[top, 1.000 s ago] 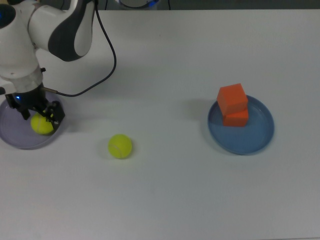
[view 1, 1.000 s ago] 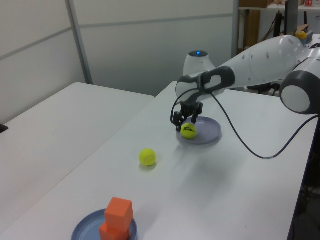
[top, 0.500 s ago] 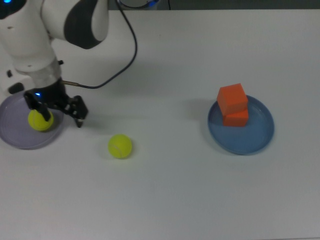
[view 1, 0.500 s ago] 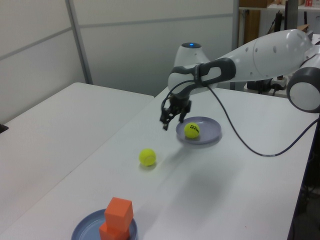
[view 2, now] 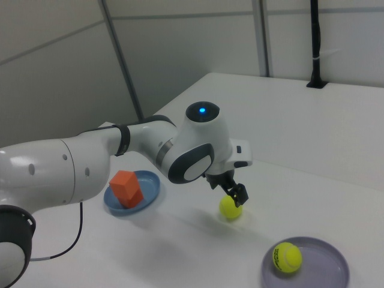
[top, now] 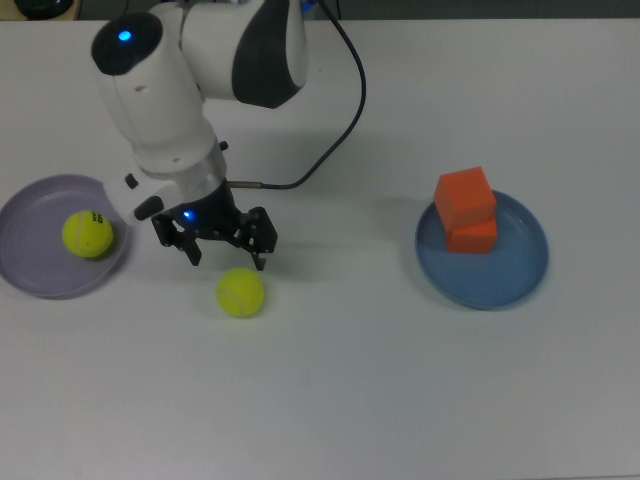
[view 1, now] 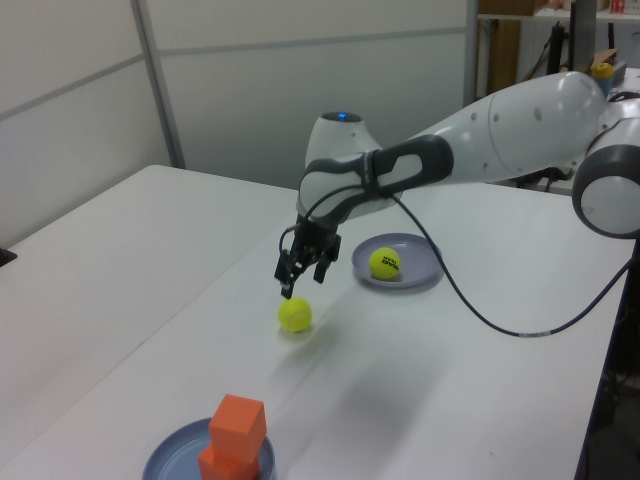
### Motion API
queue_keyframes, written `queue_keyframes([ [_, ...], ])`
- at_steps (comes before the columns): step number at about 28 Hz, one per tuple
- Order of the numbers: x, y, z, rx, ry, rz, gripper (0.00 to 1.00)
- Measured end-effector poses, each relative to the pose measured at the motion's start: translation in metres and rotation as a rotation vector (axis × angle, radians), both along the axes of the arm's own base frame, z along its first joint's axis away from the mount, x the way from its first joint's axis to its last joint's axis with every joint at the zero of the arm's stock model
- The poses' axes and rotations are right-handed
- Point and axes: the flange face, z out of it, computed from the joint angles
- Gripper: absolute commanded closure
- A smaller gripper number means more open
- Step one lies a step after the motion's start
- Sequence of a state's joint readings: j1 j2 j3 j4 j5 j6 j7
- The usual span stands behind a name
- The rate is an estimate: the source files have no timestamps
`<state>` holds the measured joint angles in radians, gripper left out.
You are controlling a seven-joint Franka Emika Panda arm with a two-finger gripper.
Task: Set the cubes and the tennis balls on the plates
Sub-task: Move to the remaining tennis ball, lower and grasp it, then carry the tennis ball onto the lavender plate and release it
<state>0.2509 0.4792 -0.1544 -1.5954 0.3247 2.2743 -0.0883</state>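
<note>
One tennis ball (top: 240, 292) sits alone on the white worktop (top: 330, 390), between the two plates, and it is the only thing not on a plate yet. The gripper (top: 226, 252) hangs just above and a little behind it, and its jaws are open and hold nothing, with a gap wide enough for the ball. I think the jaws are spread like this so they can come down on each side of the ball and squeeze it. The ball is round, so it could roll away if a jaw bumps it first. The other tennis ball (top: 88, 234) rests inside the purple plate (top: 30, 280), at the top view's left, and the plate's raised edge keeps it from rolling off. The two orange cubes (top: 465, 209) are stacked one on the other on the blue plate (top: 500, 285), at the top view's right, well apart from the balls. The cubes have flat sides, so they sit still in a stack. The lone ball looks closer to the purple plate, so that may be where it goes.
</note>
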Motion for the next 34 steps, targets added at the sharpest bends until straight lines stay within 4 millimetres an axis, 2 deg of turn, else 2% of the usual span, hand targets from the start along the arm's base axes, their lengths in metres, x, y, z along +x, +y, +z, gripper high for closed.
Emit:
queue_keyframes([
  [6,0.003,0.015,-0.021,-0.01,-0.012,0.005,0.0],
  [10,0.006,0.02,-0.033,-0.015,-0.021,0.007,0.13],
  [15,0.007,0.024,-0.041,-0.016,-0.026,0.009,0.54],
  [16,0.007,0.024,-0.042,-0.017,-0.025,0.01,0.71],
  [18,0.007,0.023,-0.044,-0.018,-0.022,0.01,0.85],
  [21,0.007,0.023,-0.044,-0.019,-0.025,0.009,1.0],
  [31,0.011,0.006,-0.042,-0.025,-0.03,-0.014,1.0],
  [34,0.015,-0.007,-0.03,-0.03,-0.057,-0.034,1.0],
])
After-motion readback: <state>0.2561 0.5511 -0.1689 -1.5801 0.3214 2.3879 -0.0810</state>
